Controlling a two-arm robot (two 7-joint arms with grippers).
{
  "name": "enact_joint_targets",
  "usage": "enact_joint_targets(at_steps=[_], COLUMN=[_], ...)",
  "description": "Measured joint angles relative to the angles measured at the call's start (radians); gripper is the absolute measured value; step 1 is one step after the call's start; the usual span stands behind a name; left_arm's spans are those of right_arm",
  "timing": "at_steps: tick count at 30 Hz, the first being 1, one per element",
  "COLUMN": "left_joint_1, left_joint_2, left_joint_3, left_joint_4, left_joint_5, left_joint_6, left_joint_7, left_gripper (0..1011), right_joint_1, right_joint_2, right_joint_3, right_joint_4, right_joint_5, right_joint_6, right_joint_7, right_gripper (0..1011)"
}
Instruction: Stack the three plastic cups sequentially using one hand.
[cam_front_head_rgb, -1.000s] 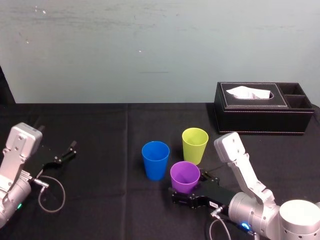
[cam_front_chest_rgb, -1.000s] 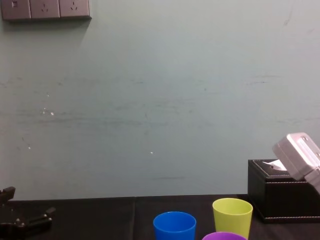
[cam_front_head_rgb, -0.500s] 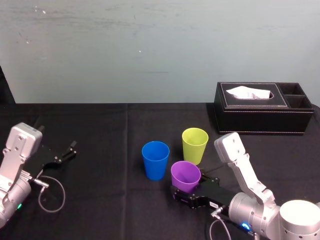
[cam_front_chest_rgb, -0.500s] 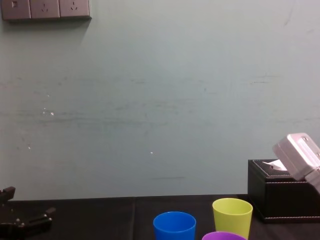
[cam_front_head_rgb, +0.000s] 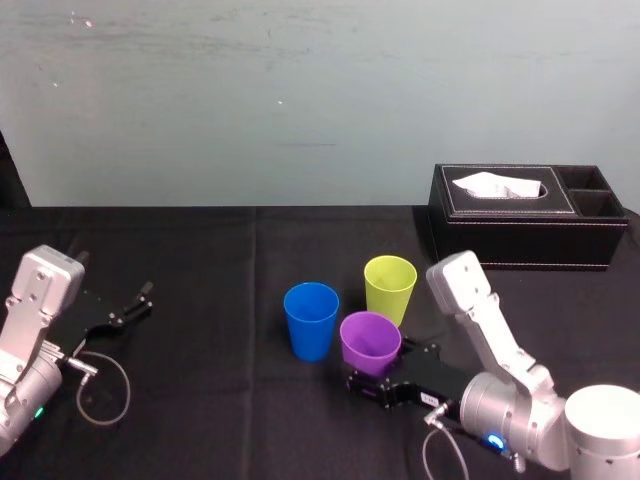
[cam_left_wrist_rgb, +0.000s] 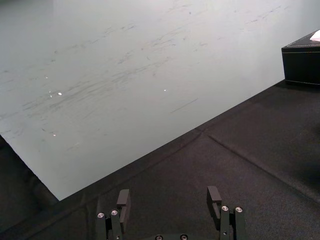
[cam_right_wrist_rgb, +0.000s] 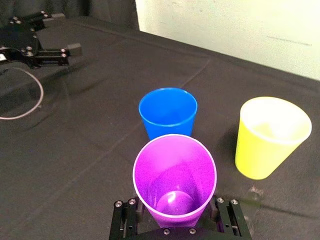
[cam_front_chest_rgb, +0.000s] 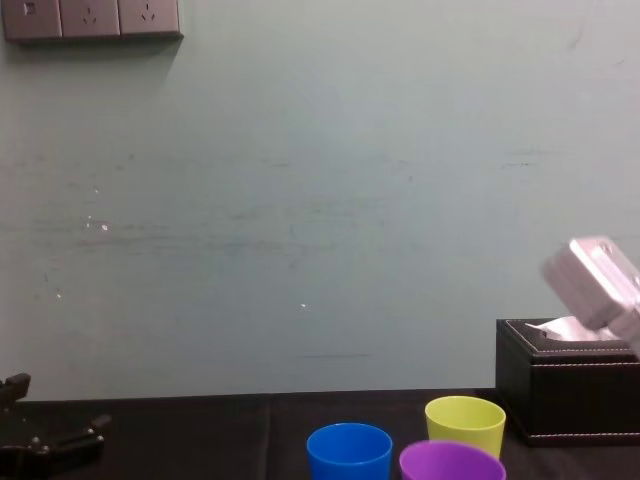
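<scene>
Black-draped table across the whole scene, pale wall behind. Far right on it: black tissue box, no part in the job.

Near right: right gripper, reaching leftward, closed around the lower wall of the purple cup, one finger on each side. Cup upright, mouth up, empty, seemingly raised a little off the table; contact underneath hard to judge.

Just left of the purple and slightly farther: blue cup, standing, empty. Just beyond the purple, right of the blue: yellow-green cup, standing, empty. All three close together, none nested.

Near left, well apart from the cups: left gripper parked low over the table, fingers spread wide, nothing between them.

Judged progress: first grasp made, nothing stacked yet. Left to do: lift the purple, seat it in a neighbour (blue looks handiest), then bring in the third.
</scene>
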Motion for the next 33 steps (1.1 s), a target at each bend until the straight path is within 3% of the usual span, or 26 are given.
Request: enact_joint_targets(at_steps=[9, 17, 24, 33], left_joint_1=[0.0, 0.0, 0.0, 0.0], left_joint_2=[0.0, 0.0, 0.0, 0.0], left_joint_3=[0.0, 0.0, 0.0, 0.0], left_joint_4=[0.0, 0.0, 0.0, 0.0], left_joint_5=[0.0, 0.0, 0.0, 0.0], left_joint_6=[0.0, 0.0, 0.0, 0.0], left_joint_7=[0.0, 0.0, 0.0, 0.0], left_gripper=[1000, 1000, 1000, 1000], right_joint_1=[0.045, 0.124, 0.198, 0.273], right_joint_2=[0.016, 0.011, -0.008, -0.035], right_joint_3=[0.022, 0.012, -0.009, -0.042], right_joint_4=[-0.08, -0.089, -0.052, 0.031], right_joint_5=[0.02, 0.038, 0.061, 0.083], right_joint_6=[0.097, 0.147, 0.168, 0.158], right_joint_7=[0.026, 0.042, 0.059, 0.074], right_gripper=[715, 715, 716, 715])
